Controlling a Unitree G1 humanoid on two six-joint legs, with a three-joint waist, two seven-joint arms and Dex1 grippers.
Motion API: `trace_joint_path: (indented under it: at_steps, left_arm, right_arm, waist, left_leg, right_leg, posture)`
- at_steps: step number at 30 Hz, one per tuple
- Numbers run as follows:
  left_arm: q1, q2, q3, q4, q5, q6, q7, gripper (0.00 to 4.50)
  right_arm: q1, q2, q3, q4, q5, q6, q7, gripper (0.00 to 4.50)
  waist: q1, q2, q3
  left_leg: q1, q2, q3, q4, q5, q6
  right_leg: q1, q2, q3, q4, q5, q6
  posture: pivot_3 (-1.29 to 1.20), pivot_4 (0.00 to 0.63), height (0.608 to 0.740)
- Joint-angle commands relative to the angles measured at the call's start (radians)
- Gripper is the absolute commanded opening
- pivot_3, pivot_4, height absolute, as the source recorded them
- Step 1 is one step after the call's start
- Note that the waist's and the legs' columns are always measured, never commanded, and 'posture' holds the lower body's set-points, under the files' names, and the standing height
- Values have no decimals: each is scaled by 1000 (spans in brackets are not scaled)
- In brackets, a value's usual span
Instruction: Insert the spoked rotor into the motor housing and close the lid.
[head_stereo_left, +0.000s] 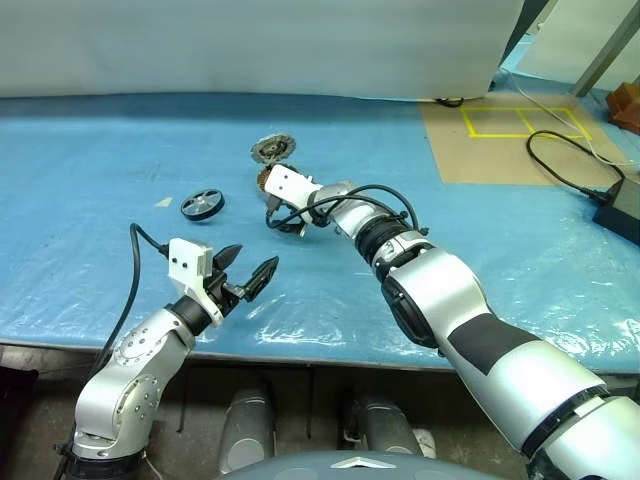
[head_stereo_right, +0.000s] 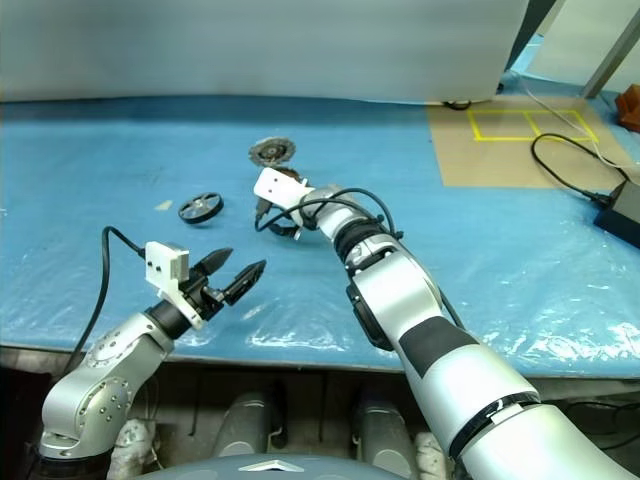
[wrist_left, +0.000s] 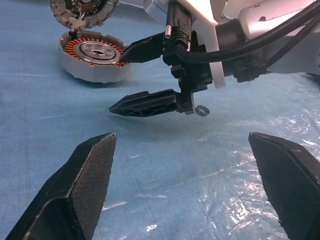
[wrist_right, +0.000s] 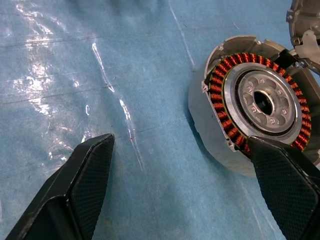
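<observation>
While both arms reach over the blue-covered table (head_stereo_left: 90, 200), the head views show the spoked rotor (head_stereo_left: 202, 205) resting tilted, spoked face up, left of centre. The lid (head_stereo_left: 272, 149) lies nearer the far edge, with the motor housing (head_stereo_left: 266, 178) just in front of it, partly behind the right gripper (head_stereo_left: 285, 225). The left gripper (head_stereo_left: 250, 270) hovers near the front edge, spread wide and empty.

From the left wrist, the housing sits open side up, and a small ring (wrist_left: 203, 110) lies under the right gripper.

From the right wrist, the copper windings face upward; the right fingers (wrist_right: 87, 175) gape wide, holding nothing.
</observation>
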Motion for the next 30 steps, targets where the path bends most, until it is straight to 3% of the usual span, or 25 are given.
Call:
trace_joint_path:
  at_steps: [1, 4, 18, 30]
  left_arm:
    - [2, -8, -16, -56, -11, -3, 14, 4500]
    - [5, -12, -25, -58, -9, -3, 21, 4500]
    - [-22, -22, -49, -40, -8, -6, 33, 4500]
    - [-51, -35, -38, -14, -1, -14, 37, 4500]
  right_arm:
    - [-9, 16, -2, -14, -11, -26, -28, 4494]
    - [-10, 24, -4, -13, -17, -31, -42, 4494]
    - [-4, 9, 15, -10, -65, -27, -98, 30]
    - [-12, -1, 17, -11, -70, -36, -67, 30]
  waist:
    - [0, 0, 0]
    - [0, 0, 0]
    - [0, 0, 0]
    - [0, 0, 0]
  left_leg:
    - [0, 0, 0, 0, 0, 0]
    - [0, 0, 0, 0, 0, 0]
    - [1, 0, 0, 0, 0, 0]
    - [3, 0, 0, 0, 0, 0]
  right_leg:
    - [0, 0, 0, 0, 0, 0]
    - [0, 0, 0, 0, 0, 0]
    - [1, 0, 0, 0, 0, 0]
    - [3, 0, 0, 0, 0, 0]
  posture:
    - [0, 150, 740]
    - [0, 150, 740]
    - [0, 150, 740]
    - [0, 150, 740]
